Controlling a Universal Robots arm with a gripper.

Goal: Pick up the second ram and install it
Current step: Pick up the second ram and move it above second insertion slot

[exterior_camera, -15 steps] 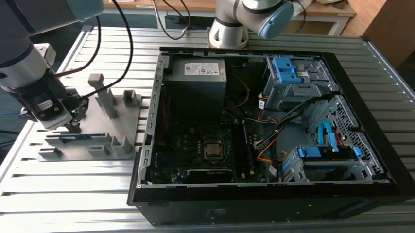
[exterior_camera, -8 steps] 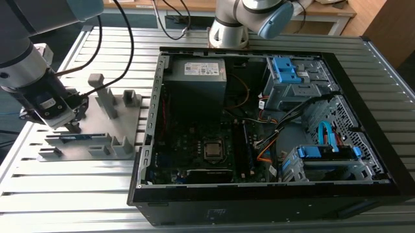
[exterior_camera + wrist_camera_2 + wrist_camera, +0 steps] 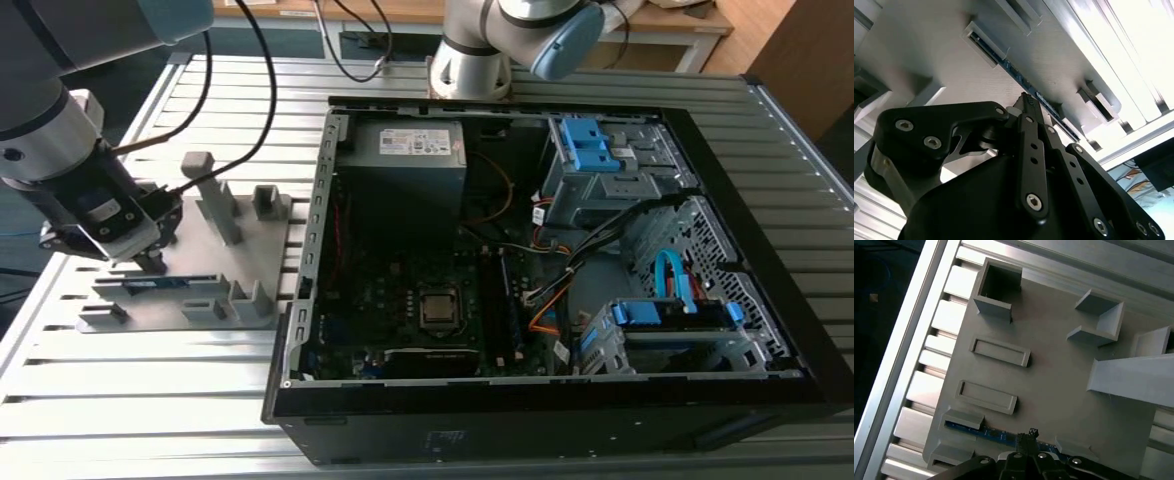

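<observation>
The black linkage gripper is down at the second ram, a thin blue-green circuit-board stick standing on its long edge. In both wrist views the gripper's tip is beside the stick's upper edge about midway along its length. The stick lies just off to one side of the jaws, not straight ahead of them. The jaws are closed, but I cannot tell whether they are already pinching the board, because the linkage hides the contact. It looks like touching, but it may be only just beside it.

In the second wrist view the gripper's tip is beside the second ram, whose blue edge runs on unbroken past it. So the jaws stand to one side of the stick, shut together. Each end of the stick sits in a small grey slotted block, and these rise from a flat grey plastic fixture plate.

In the exterior view the gripper hangs just behind the second ram, and the stick's length runs roughly from that view's left to its right. The fixture plate rests on a ribbed aluminium table. An open black computer case lies just beside the plate, toward the exterior view's right. The stick is in its holder, so it has not yet been lifted out.
</observation>
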